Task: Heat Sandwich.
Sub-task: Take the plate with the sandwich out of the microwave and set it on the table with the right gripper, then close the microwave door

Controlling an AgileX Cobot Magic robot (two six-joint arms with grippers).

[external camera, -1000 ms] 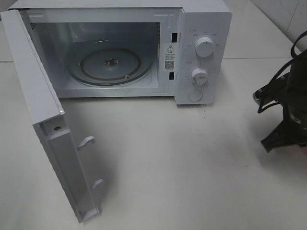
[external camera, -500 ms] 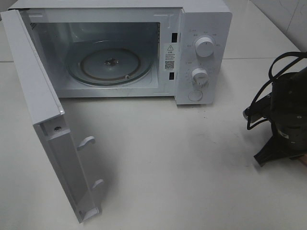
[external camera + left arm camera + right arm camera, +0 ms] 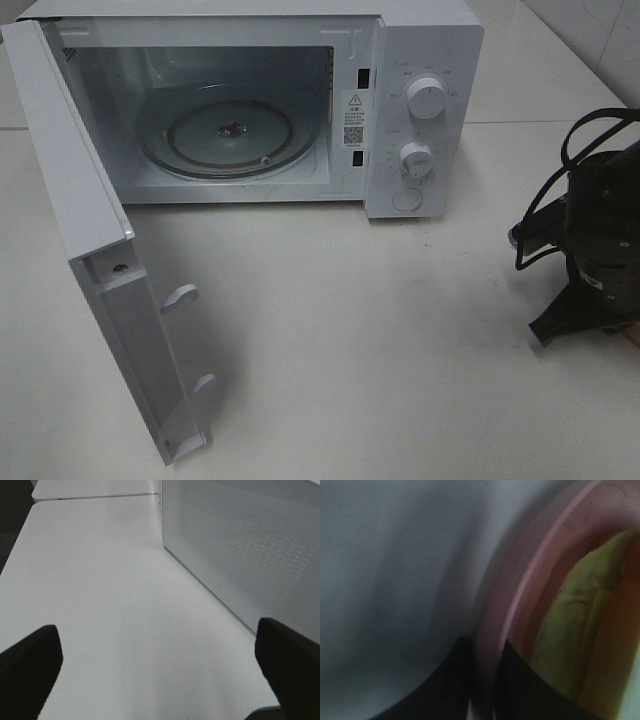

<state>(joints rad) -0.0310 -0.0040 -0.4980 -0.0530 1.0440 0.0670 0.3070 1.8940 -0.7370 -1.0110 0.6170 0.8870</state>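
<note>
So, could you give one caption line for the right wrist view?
Right claw straddling the pink plate rim, with the sandwich on it.

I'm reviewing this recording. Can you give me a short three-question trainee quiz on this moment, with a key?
1. True or false: the microwave has its door swung open.
2. What lies on the glass turntable? A) a mug B) a bowl C) nothing
3. Fill in: in the right wrist view, the right gripper has its fingers either side of the rim of the pink ____ that carries the sandwich.

Key: 1 true; 2 C; 3 plate.
</note>
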